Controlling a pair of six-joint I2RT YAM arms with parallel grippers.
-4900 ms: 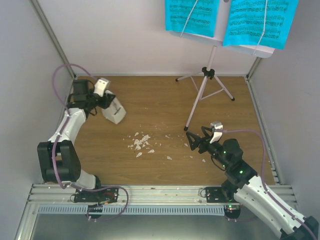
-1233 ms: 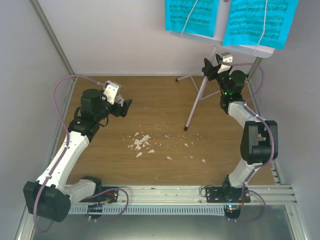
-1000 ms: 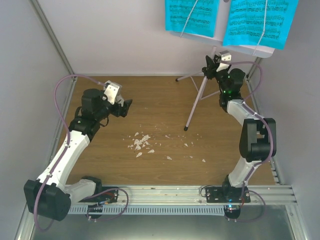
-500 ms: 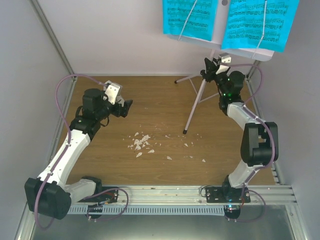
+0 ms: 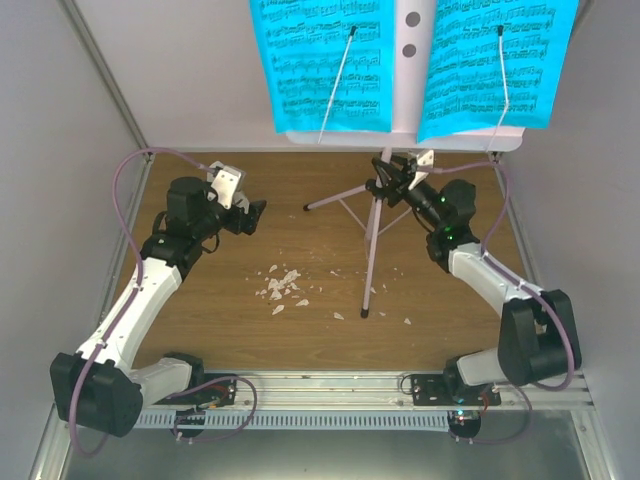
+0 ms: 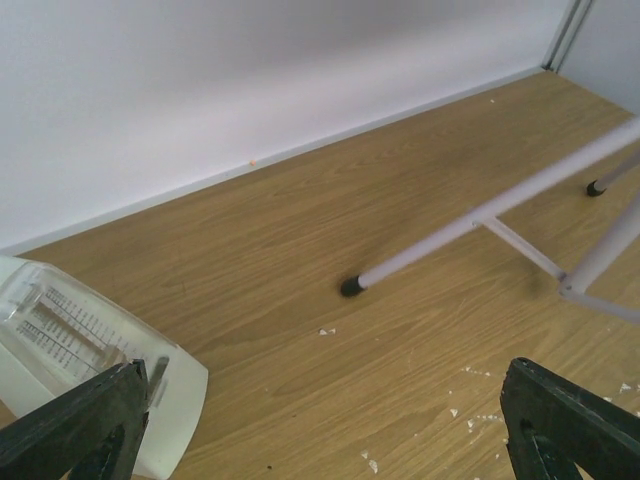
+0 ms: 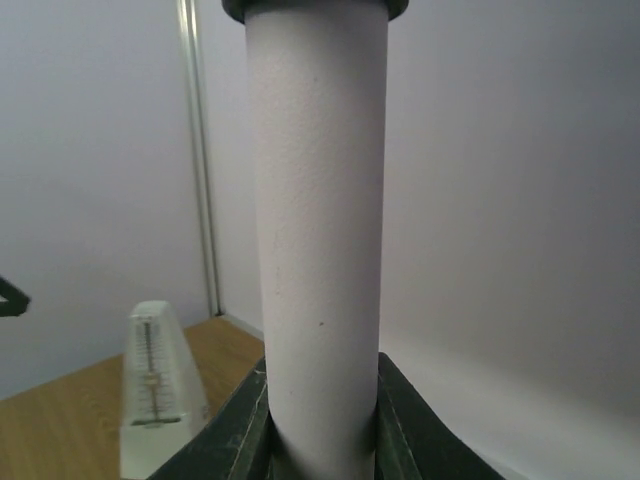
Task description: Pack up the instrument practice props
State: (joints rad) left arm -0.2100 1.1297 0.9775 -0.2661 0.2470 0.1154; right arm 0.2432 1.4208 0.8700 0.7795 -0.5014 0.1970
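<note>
The pale music stand [image 5: 371, 250] stands near the table's middle, its tripod legs spread on the wood. Its desk [image 5: 410, 30] carries two cyan sheet-music pages, one on the left [image 5: 320, 60] and one on the right [image 5: 490, 60]. My right gripper [image 5: 385, 185] is shut on the stand's pole [image 7: 318, 250], just above the leg hub. My left gripper [image 5: 252, 215] hangs open over the left of the table, nothing between its fingers [image 6: 75, 425]. The white metronome [image 6: 80, 365] stands by the left finger, also the metronome [image 7: 160, 400] in the right wrist view; the left arm hides it from above.
White crumbs [image 5: 280, 285] lie scattered across the middle of the wooden floor. A stand leg with a black foot [image 6: 352, 286] reaches toward the left gripper. White walls close in the back and both sides, with a metal rail [image 5: 300, 385] along the near edge.
The right gripper closed on the stand's pole and drew the whole stand from the back right corner toward the middle. The pages now loom larger. The left arm rose and moved aside, its gripper opening.
</note>
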